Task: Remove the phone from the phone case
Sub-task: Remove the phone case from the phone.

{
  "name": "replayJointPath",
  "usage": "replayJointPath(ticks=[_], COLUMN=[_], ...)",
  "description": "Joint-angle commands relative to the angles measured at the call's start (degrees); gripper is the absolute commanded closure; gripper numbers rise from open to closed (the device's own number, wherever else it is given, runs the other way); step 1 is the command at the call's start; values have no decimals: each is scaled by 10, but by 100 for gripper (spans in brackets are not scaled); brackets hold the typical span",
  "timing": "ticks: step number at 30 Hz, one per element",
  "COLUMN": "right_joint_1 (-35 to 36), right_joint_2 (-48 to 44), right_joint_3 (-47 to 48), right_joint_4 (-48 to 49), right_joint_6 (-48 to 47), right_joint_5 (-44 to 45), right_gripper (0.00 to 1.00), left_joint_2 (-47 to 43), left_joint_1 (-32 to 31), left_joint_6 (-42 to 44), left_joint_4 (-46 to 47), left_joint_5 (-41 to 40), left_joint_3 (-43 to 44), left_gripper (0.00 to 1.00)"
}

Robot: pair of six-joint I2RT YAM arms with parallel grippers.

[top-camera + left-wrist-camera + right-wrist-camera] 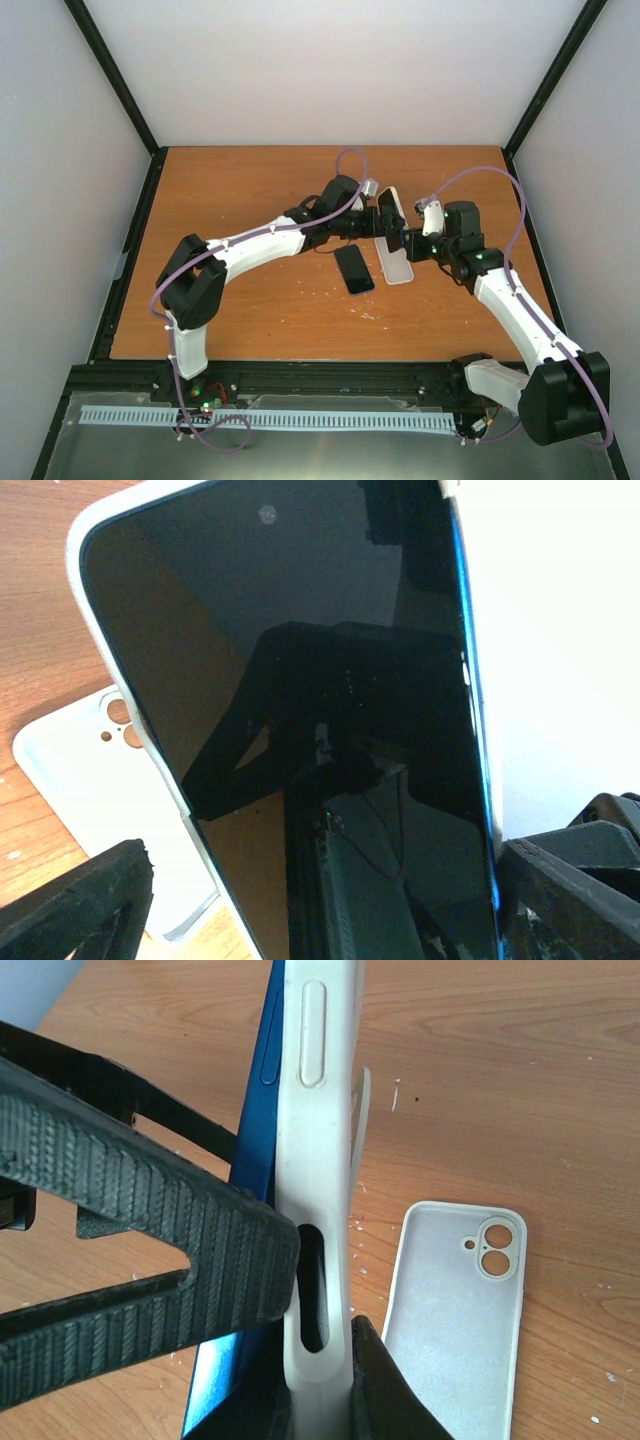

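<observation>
A phone with a dark screen [300,680] and blue edge [262,1110] sits in a white case [320,1160], held upright on edge above the table between both arms [388,213]. My right gripper [325,1305] is shut on the case's long side, one finger [150,1230] on the screen side and one on the back. The blue edge stands proud of the case all along that side. My left gripper [325,900] straddles the phone with its jaws wide; the left finger [75,905] is apart from the case edge.
An empty white case [450,1330] lies open side up on the wooden table [250,190], under the held phone; it also shows in the top view [398,265]. A second black phone [353,268] lies flat beside it.
</observation>
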Motion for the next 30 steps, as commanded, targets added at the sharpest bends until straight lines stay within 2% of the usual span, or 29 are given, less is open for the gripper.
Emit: replayJointPath(ticks=[1,9,15,25,27,30], right_joint_1=[2,2,2,2,2,8], right_joint_2=[-31,-35,-34,-1,5,23], right_joint_3=[21,31,31,40,42,50], right_joint_4=[44,46,46,58,66,76], right_joint_6=[5,7,15,29,30,25], right_joint_5=[16,27,45,44,43,32], right_gripper=[97,97,97,97,97,97], left_joint_2=[6,43,7,25,23,18], left_joint_1=[-5,-4,4,8,8,8], left_joint_6=[3,3,-14,-14,-18,-16], left_joint_4=[-63,-139,-106,-110,-106,-91], left_joint_5=[-46,-87,-116,-98,-94,-78], left_joint_3=[22,53,-8,-19,-26,-36], left_gripper=[8,15,22,30,30,21])
